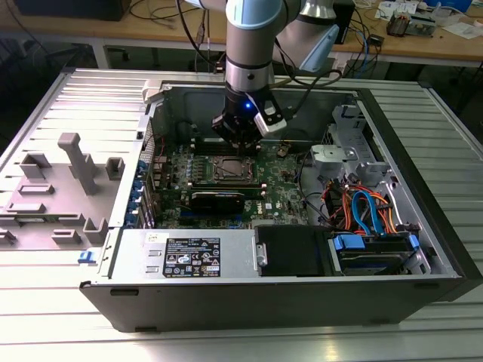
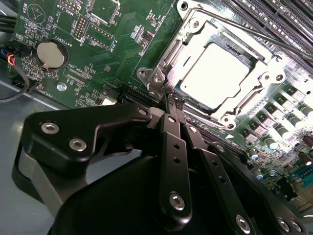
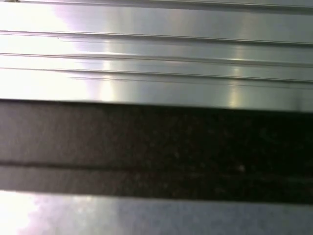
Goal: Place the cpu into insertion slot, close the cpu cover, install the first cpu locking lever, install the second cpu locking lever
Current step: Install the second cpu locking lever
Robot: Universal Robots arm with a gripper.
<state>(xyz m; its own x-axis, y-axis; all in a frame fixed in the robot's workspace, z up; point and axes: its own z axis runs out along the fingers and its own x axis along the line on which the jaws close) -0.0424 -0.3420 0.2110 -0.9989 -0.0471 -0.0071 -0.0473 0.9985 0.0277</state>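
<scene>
Already cpu (image 2: 215,73) seated, cpu cover (image 2: 244,105) down; end effector (image 2: 172,99) clenched empty at socket edge, lever step in hand.

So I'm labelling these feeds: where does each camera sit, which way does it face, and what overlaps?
Exterior view: off the arm, above, looking down into the open computer case; shows the arm and gripper over the socket.
Second wrist view: on the wrist, looking past the gripper, its fingers together, at the cpu under the cpu cover.
First wrist view: faces ribbed metal and a dark band.
Shared: exterior and second wrist views both show gripper and motherboard.
</scene>
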